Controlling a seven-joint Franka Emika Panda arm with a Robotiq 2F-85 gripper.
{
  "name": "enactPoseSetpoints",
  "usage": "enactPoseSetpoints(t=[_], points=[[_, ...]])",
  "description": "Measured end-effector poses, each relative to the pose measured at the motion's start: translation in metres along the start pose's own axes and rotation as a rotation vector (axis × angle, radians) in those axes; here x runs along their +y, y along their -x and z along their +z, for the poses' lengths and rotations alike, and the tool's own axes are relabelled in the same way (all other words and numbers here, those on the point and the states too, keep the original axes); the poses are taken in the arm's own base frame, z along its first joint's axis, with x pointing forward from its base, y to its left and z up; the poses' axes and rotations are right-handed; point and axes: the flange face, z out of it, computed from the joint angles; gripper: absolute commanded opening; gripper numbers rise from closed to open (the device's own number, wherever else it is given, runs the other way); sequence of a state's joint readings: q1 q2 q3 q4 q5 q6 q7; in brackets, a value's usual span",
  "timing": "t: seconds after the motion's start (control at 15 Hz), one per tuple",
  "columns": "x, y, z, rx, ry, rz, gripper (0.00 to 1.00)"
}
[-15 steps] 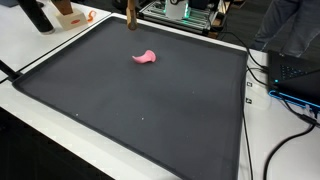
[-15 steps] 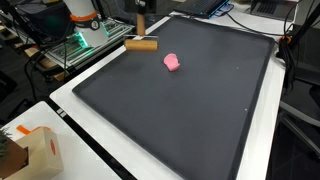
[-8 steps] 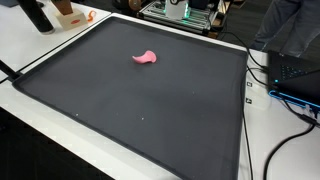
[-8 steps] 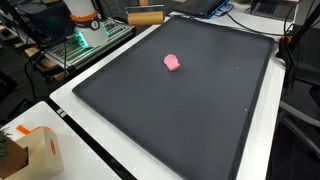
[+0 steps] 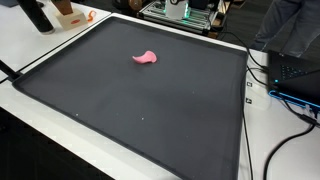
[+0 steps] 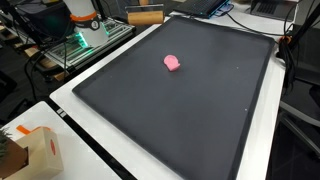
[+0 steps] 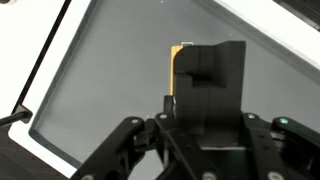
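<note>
A wooden tool with a handle hangs in the air above the far edge of the black mat (image 6: 190, 110), at the top border of an exterior view. My gripper (image 7: 197, 66) is shut on it; in the wrist view only a thin yellow-brown strip of the tool (image 7: 175, 68) shows beside the black finger (image 7: 215, 75). The gripper itself lies outside both exterior views. A small pink object (image 5: 146, 58) (image 6: 172, 62) lies on the mat (image 5: 150, 110), apart from the tool. The wrist view looks down on the mat (image 7: 100, 80) and its white border.
A cardboard box (image 6: 30, 150) stands on the white table near one mat corner. Equipment with a green light (image 6: 85, 40) sits beyond the mat. A laptop (image 5: 295, 75) and cables (image 5: 280, 140) lie beside the mat's edge. An orange object (image 5: 70, 15) rests at the far corner.
One second ago the wooden tool already hung above the mat's far edge in the gripper; it has since been lifted upward. Nothing has moved in the last half second.
</note>
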State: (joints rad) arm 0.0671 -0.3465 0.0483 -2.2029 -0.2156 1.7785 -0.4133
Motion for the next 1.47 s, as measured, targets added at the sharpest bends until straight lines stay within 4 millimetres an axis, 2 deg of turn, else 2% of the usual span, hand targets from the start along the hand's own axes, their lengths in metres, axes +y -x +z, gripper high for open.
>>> enactPoseSetpoints(t=[0.2, 0.47, 0.8, 1.47], points=[[0.010, 0.002, 0.006, 0.020, -0.070, -0.008, 0.23], [0.043, 0.011, 0.027, 0.080, -0.217, -0.021, 0.23], [0.083, 0.017, 0.059, 0.158, -0.358, 0.006, 0.23], [0.130, 0.019, 0.130, 0.195, -0.554, 0.150, 0.23]])
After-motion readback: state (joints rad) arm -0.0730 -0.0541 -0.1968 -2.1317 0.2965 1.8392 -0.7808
